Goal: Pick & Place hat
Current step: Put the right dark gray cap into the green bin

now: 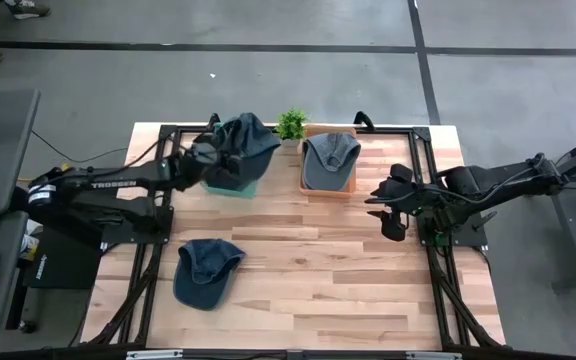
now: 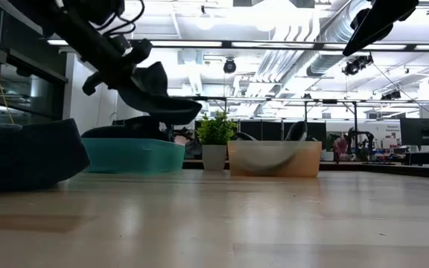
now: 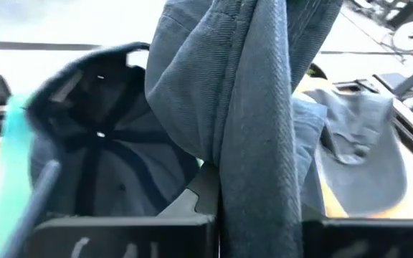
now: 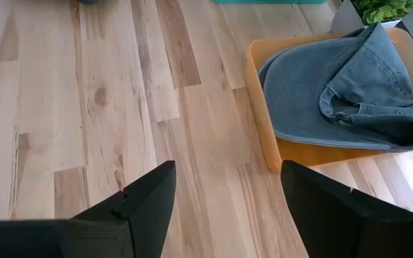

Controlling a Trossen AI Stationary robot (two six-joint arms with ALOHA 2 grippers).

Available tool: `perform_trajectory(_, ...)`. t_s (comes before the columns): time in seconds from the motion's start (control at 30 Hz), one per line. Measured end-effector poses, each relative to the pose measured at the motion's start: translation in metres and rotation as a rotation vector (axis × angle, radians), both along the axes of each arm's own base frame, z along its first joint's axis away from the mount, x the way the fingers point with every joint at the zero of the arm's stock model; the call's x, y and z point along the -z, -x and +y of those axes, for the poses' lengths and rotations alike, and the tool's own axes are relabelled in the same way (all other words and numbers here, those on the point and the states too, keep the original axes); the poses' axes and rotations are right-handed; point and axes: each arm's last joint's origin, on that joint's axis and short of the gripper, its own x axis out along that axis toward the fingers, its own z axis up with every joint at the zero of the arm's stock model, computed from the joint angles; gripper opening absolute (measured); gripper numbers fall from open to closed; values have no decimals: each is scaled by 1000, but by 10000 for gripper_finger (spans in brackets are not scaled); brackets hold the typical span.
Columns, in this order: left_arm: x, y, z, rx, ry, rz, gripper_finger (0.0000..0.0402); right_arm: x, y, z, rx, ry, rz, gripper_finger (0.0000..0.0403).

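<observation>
Hat fabric (image 1: 245, 140) hangs limp from my left gripper (image 1: 211, 160), which is clenched on a fold of the dark denim and holds it in the air above the teal bin (image 1: 240, 186) at the table's far edge. I judge the material light, soft and prone to sagging, so a pinch on a bunched fold or the stiffer brim holds best. A second dark hat already lies inside that bin (image 3: 106, 165). Another hat (image 1: 329, 158) rests in the orange tray (image 1: 325, 190) beside a small potted plant (image 1: 290, 124), and a third (image 1: 206, 270) lies on the wooden table (image 1: 318, 270) nearer me. My right gripper (image 4: 224, 208) waits with fingers spread at the table's right side. Draped cloth hides my left fingertips, and the bin's floor cannot be made out.
</observation>
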Motion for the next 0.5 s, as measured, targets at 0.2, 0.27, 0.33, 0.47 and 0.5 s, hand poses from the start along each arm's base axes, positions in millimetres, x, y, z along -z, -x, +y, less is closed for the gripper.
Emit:
perform_trajectory(0.2, -5, 10, 30, -11, 33, -85, 14, 0, 0, 0, 0, 0, 0, 247)
perform_trajectory(0.27, -7, 13, 38, -15, 37, -111, 14, 0, 0, 0, 1, 3, 0, 247)
perform_trajectory(0.33, -7, 17, 46, -18, 40, -124, 14, 0, 0, 0, 3, 6, -1, 247)
perform_trajectory(0.47, -3, 22, 59, -19, 77, -114, 14, 0, 0, 0, 5, 9, -1, 247)
perform_trajectory(0.5, -1, 22, 61, -18, 85, -112, 14, 0, 0, 0, 5, 9, -1, 247)
